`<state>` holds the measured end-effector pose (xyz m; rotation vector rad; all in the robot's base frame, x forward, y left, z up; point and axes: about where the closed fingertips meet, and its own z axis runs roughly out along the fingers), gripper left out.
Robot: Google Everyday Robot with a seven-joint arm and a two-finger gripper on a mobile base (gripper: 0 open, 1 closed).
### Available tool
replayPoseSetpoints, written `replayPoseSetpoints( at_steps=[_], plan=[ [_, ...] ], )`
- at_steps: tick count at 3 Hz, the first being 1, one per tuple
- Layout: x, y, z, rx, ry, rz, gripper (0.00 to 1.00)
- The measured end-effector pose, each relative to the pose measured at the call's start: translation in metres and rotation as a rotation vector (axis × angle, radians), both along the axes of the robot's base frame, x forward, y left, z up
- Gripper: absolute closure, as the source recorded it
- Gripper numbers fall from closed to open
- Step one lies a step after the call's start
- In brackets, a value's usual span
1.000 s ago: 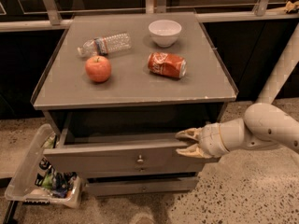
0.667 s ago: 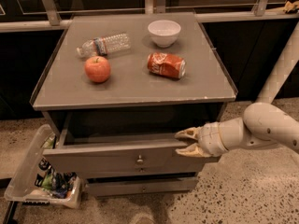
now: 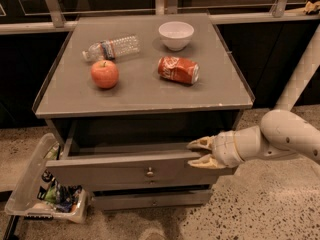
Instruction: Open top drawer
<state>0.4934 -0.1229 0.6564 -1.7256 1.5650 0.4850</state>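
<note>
The top drawer is a wide grey front with a small brass knob at its centre. It stands pulled part way out of the grey cabinet, with a dark gap behind it. My gripper reaches in from the right at the right end of the drawer front's top edge. One finger is behind the front panel and one in front of it, opening around the panel.
On the cabinet top lie a red apple, a crushed red can, a white bowl and a plastic bottle. A narrower drawer front sits below. A clear bin of items leans at the left.
</note>
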Motion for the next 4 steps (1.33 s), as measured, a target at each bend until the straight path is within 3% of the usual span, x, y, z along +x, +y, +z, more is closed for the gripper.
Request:
replayPoseSetpoints(
  at_steps=[1,2,4],
  plan=[
    [-0.001,-0.006,-0.012,0.020,0.026,0.009,0.12],
    [-0.006,-0.011,-0.019,0.034,0.051,0.011,0.13],
    [-0.014,-0.011,-0.018,0.039,0.068,0.016,0.57]
  ],
)
